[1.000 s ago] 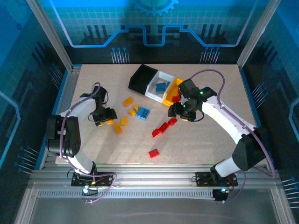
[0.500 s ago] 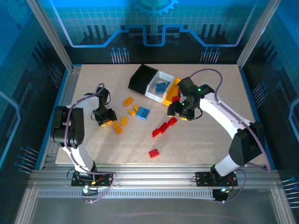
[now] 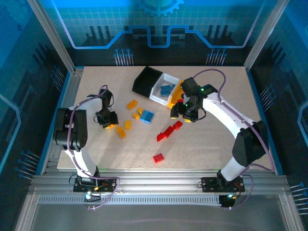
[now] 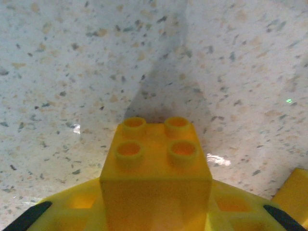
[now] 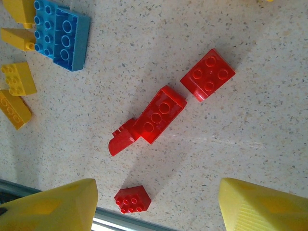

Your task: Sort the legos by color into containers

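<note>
**A:** Where is the small yellow 4-stud plastic brick [image 4: 156, 166]?

**B:** It's low on the left side of the speckled counter [image 4: 72, 57], clamped in the left end effector [image 3: 108, 121]. It's square, so it has no long axis.

**A:** And its bin?

**B:** The black plastic bin is up and to the right, well apart. The right end effector [image 3: 185, 113] hovers beside the yellow-orange bin, its jaws apart and empty. It's nearer, but the left one holds the brick.

speckled tabletop [image 3: 125, 149], blue panelled backdrop [image 3: 159, 29]
</note>
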You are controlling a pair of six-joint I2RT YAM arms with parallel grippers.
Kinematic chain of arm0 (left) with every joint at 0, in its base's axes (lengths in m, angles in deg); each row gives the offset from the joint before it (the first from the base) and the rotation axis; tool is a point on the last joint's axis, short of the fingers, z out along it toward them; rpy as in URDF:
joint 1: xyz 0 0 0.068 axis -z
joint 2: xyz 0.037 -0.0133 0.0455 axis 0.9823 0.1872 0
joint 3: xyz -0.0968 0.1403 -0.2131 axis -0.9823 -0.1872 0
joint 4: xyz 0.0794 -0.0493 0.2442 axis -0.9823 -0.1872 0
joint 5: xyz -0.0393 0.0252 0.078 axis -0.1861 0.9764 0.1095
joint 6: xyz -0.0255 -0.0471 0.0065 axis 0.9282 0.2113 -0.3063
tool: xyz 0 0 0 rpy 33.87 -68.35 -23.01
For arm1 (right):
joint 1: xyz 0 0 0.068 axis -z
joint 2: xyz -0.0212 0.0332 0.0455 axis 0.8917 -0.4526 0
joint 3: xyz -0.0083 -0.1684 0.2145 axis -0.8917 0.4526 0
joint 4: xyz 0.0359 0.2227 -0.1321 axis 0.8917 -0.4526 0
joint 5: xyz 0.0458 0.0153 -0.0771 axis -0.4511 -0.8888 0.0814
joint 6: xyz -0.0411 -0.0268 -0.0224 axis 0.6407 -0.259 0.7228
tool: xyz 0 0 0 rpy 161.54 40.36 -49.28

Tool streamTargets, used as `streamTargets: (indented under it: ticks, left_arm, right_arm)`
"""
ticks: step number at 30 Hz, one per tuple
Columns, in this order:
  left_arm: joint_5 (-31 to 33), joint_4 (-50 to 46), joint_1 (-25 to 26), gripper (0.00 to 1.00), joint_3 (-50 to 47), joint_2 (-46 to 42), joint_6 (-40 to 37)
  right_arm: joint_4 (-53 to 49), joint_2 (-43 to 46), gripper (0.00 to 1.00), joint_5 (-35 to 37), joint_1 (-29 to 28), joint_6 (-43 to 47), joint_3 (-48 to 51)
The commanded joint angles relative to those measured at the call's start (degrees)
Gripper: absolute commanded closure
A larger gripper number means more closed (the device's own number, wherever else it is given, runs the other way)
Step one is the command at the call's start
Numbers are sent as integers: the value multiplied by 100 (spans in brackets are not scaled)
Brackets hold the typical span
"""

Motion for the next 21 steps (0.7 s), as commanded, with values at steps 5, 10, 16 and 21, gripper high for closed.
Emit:
streamTargets:
  ticks: [5, 10, 16, 21]
  left_arm:
    - [-1038, -4, -16, 65, 982, -337, 517]
    - [-1806, 322, 106, 65, 2031, 136, 1271]
    - [-2449, 816, 426, 65, 3624, 1361, 2003]
    - [-2843, 1216, 635, 65, 4950, 2473, 2681]
  right_arm:
    - [-75, 43, 31, -162, 222, 173, 53]
    - [-36, 202, 31, -309, 443, 211, 252]
    - [-32, 357, 31, -362, 534, 221, 392]
    - [-71, 497, 31, -299, 655, 283, 533]
